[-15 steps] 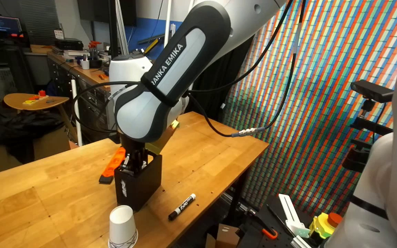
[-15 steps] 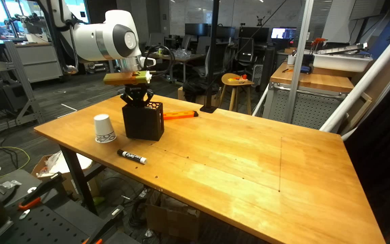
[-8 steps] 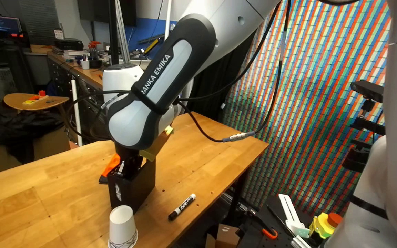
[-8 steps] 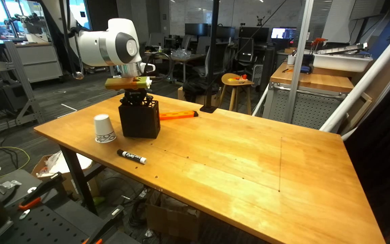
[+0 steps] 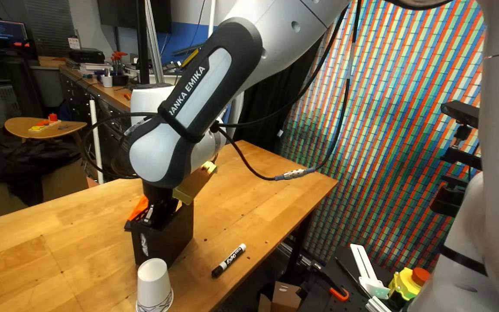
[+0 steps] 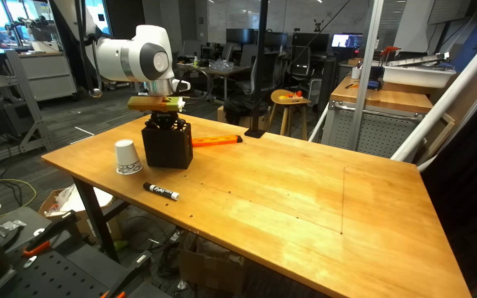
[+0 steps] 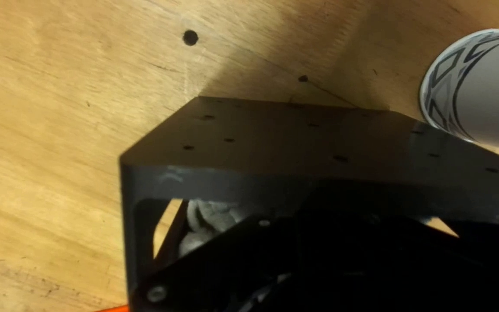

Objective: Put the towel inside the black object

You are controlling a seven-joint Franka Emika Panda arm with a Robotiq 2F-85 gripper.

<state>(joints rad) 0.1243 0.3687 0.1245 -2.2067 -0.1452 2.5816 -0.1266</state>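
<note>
A black open-topped box stands upright on the wooden table and shows in both exterior views. A crumpled grey-white towel lies inside the box at its left end in the wrist view. A bit of it shows through the box's side slot in an exterior view. My gripper points down into the box's open top. In the wrist view, my gripper is very dark. Its fingertips are hidden inside the box, and I cannot see whether they hold the towel.
An upside-down paper cup stands close to the box. A black-and-white marker lies near the table's edge. An orange tool lies just behind the box. The wooden tabletop continues beyond it.
My gripper has lowered further into the box. The box has shifted along the table towards the cup, together with the gripper. The cup and marker have not moved.
</note>
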